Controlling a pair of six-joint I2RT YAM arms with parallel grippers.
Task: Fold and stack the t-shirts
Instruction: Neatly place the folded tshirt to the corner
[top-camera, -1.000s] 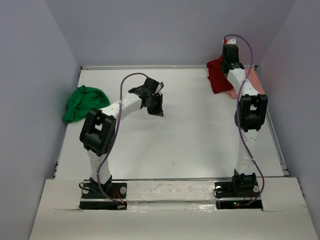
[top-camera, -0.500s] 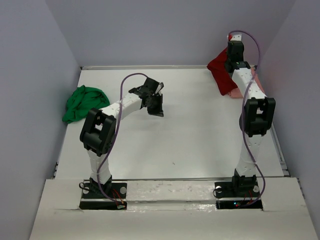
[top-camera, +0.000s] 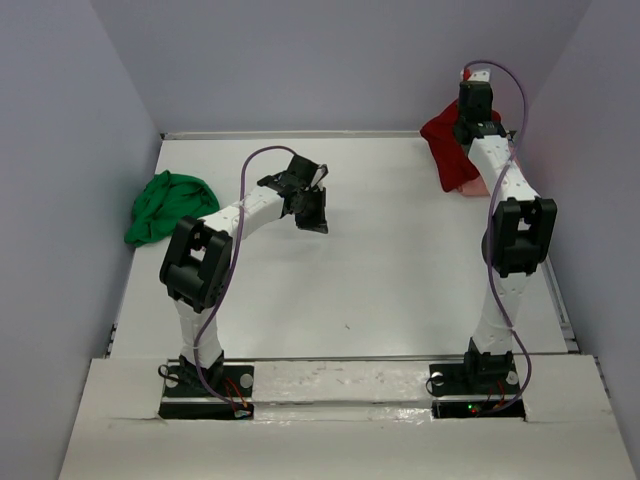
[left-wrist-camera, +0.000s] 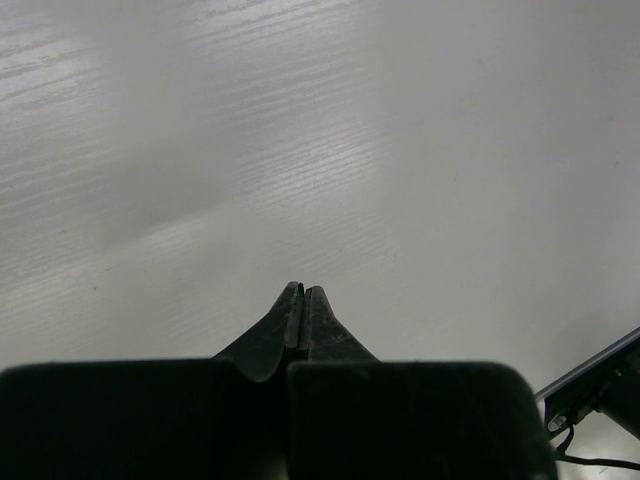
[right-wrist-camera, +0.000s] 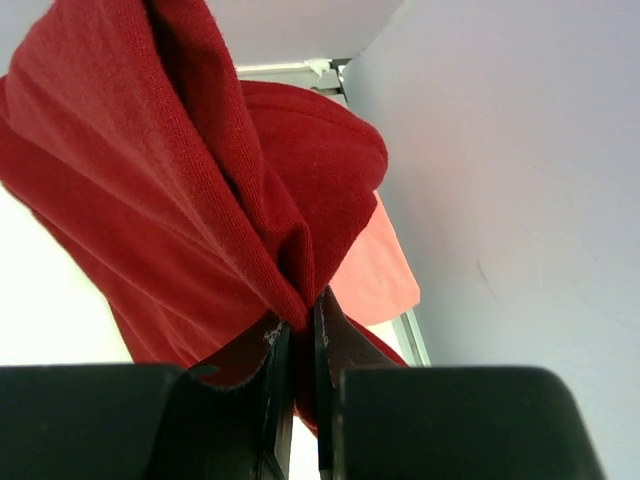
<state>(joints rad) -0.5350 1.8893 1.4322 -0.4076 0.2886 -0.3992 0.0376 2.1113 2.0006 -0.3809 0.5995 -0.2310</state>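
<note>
No text, label, brand, number or sign can be read in any of the views.

The right gripper (right-wrist-camera: 298, 325) is pinching a bunched fold of the dark red shirt (right-wrist-camera: 150, 180). The salmon pink shirt (right-wrist-camera: 375, 270) is lying behind it, beside the wall (right-wrist-camera: 510, 150).
</note>
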